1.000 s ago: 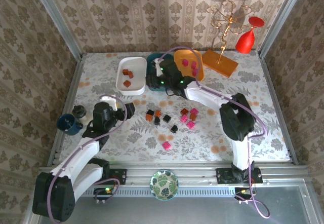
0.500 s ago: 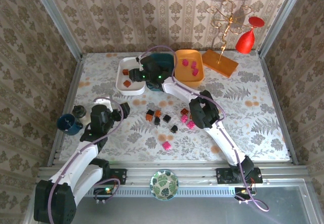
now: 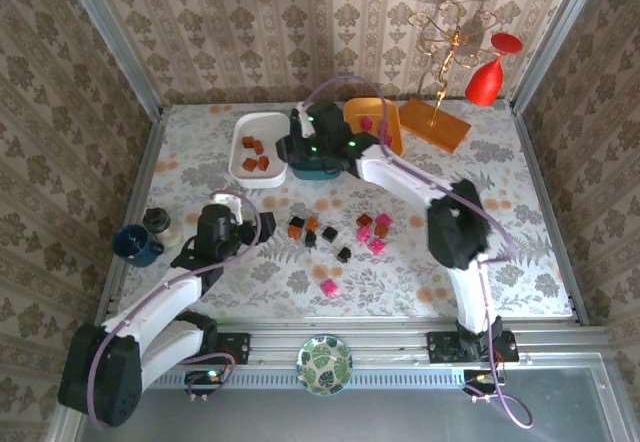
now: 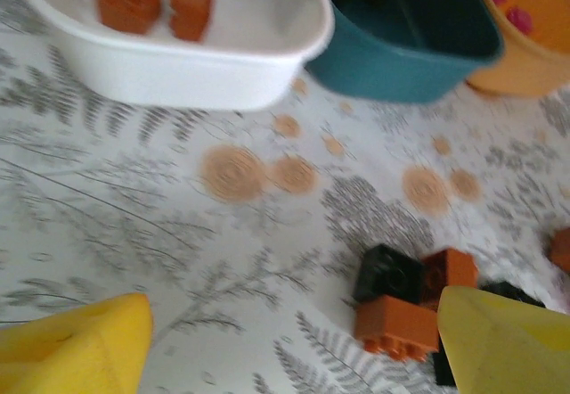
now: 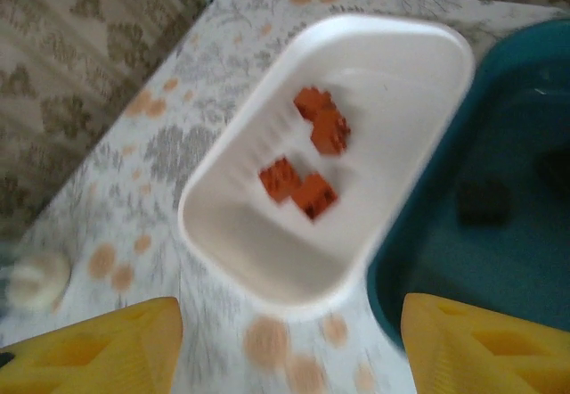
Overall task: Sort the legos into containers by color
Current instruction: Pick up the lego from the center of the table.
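Right hand [image 5: 294, 327], spread wide and empty, hovers by white tub [image 5: 233, 233] holding four brown-orange bricks [image 5: 298, 184].

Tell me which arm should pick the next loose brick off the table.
Left. The left gripper, open, hangs low by the loose pile, with a black brick and a brown-orange brick right by its finger. The right gripper is far back above the white tub and teal tub.

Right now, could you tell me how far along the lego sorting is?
Done: four brown-orange bricks in the white tub, pink ones in the orange tub, a black brick in the teal tub. In hand: nothing; right gripper and left gripper are open, empty. Left: about ten loose bricks mid-table.
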`<state>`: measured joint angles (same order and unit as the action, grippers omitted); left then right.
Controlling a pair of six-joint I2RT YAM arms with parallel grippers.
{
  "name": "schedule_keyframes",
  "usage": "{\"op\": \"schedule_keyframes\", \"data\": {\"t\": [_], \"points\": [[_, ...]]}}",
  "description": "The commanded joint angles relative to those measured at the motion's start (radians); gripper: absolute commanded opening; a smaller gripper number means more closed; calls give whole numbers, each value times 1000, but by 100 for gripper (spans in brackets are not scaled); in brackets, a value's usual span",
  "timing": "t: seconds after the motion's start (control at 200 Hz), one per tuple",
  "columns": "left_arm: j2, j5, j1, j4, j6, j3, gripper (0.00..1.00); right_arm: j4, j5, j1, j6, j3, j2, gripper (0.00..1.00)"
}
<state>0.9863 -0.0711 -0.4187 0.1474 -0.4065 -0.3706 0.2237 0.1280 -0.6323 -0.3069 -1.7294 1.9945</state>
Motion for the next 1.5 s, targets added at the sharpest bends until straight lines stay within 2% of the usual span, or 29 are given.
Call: {"op": "schedule_keyframes", "data": {"t": [0.0, 0.215, 0.47, 0.795, 1.315, 1.495], "points": [[51, -26, -71, -41, 50, -57, 84, 12, -25, 29, 76, 242, -212, 70], [244, -56, -151, -71, 88, -170, 79, 57, -132, 49, 139, 626, -523, 73], [479, -21, -159, -263, 182, -384, 70, -16, -143, 69, 106, 831, -690, 74], [622, -35, -143, -391, 228, -520, 63, -74, -149, 96, 86, 908, -768, 75], [730, -55, -143, -451, 262, -608, 63, -79, -144, 106, 80, 929, -799, 76], [761, -55, -143, -459, 267, -630, 56, -83, -142, 109, 77, 935, -800, 76]]}}
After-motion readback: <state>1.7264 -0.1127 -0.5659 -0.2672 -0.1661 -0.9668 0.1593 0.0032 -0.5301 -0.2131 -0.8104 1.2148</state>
